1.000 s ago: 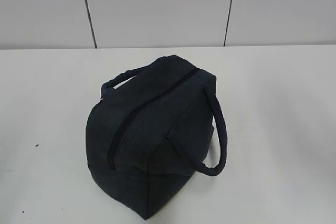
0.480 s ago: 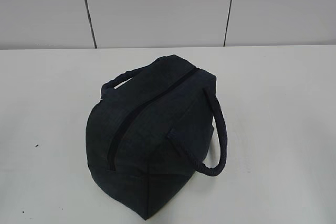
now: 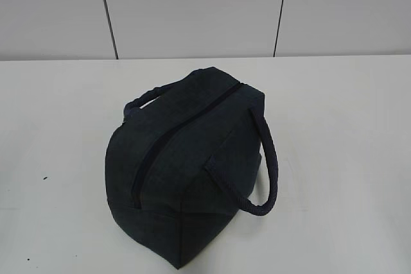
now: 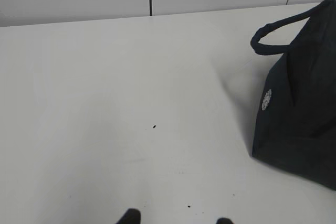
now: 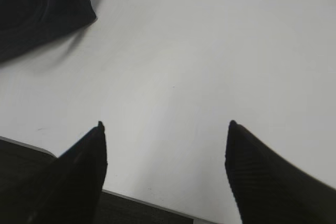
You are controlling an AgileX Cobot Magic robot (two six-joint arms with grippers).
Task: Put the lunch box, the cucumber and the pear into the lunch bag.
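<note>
The lunch bag [image 3: 186, 165] sits alone in the middle of the white table [image 3: 340, 126], its zip line running along the top from near left to far right and looking closed, one loop handle flopped to the right. I see no lunch box, cucumber or pear in any view, so I judge they are already inside and the packing is at its last step, or done. My right gripper [image 5: 165, 129] hangs spread wide over bare table to the right of the bag, holding nothing. My left gripper [image 4: 176, 219] shows only two fingertips at the frame's near edge, apart and empty, the bag well off to its right. Next I would only need to stay clear.
</note>
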